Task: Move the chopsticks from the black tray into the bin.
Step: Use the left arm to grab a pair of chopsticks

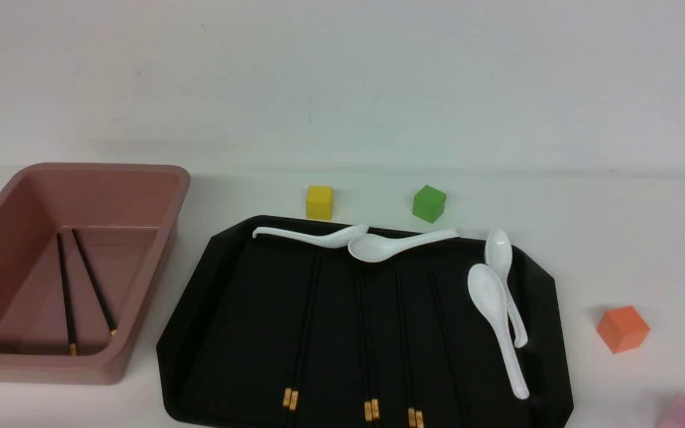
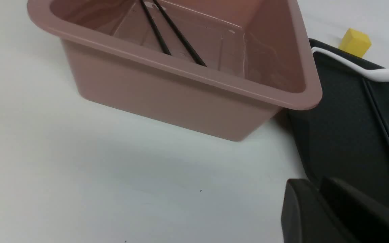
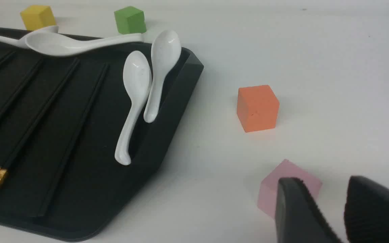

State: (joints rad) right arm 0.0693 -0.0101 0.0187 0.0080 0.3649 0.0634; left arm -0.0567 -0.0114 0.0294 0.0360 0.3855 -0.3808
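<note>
Chopsticks point(image 2: 155, 28) lie in the bin point(image 2: 181, 98) beyond the left gripper point(image 2: 312, 185), its opening unclear; right gripper point(image 3: 325, 190) slightly parted, empty.

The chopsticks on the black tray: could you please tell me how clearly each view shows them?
Front view: the chopsticks nearly vanish against the black tray, and only their gold ends stand out; left wrist view: one pair shows as a faint ridge; right wrist view: glancing light picks out their edges best.
</note>
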